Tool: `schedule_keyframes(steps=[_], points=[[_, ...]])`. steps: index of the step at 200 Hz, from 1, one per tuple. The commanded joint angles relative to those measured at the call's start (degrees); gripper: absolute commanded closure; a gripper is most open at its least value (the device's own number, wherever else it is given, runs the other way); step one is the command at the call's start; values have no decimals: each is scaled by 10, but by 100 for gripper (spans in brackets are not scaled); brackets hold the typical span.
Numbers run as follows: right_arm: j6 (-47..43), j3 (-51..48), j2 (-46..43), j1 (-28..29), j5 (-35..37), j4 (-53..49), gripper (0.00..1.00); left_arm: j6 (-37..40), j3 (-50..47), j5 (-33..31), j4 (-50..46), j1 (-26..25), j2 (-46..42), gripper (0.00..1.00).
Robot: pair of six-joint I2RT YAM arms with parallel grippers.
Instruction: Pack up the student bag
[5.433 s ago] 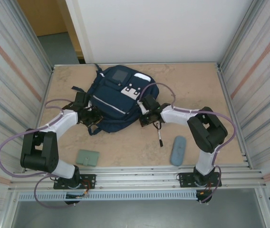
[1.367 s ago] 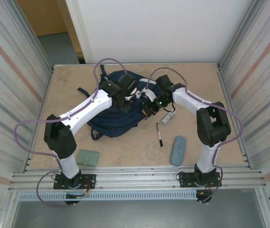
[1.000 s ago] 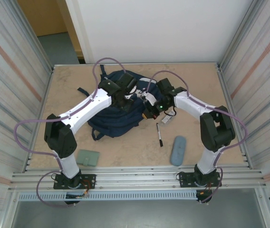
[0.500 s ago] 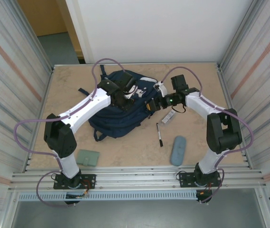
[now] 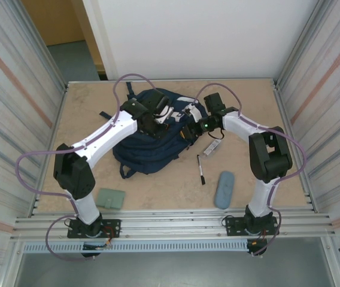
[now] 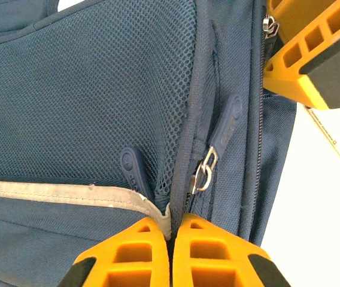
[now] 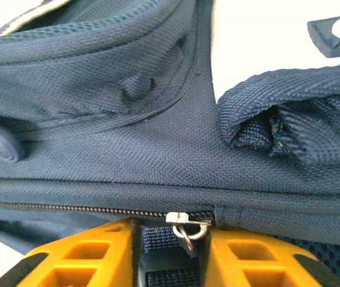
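Left gripper pinched shut on a fold of the large navy blue fabric backpack at its tips, right gripper straddling the backpack's silver zipper pull, clamped or not unclear, pull's tab cropped below

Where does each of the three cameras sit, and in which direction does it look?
Top external: above and behind the bases, looking down on the table; both arms reach the student bag.
Left wrist: on the left arm, close on the bag's mesh; left hand pinches its fabric.
Right wrist: on the right arm, close on the bag's zipper pull; right hand straddles it.
Shared: the bag.
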Motion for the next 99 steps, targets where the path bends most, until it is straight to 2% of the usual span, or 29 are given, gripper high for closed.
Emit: schedule_keyframes(steps=[1, 38, 82, 99], points=[[-42, 6, -20, 16, 53, -21, 76, 4, 1, 31, 35, -1, -44, 100], [-44, -21, -52, 21, 89, 5, 91, 6, -2, 27, 30, 4, -46, 100], [-50, -44, -99, 33, 115, 31, 100, 7, -5, 22, 31, 10, -53, 100], [-52, -51, -113, 37, 127, 33, 100, 6, -8, 23, 35, 13, -56, 100]])
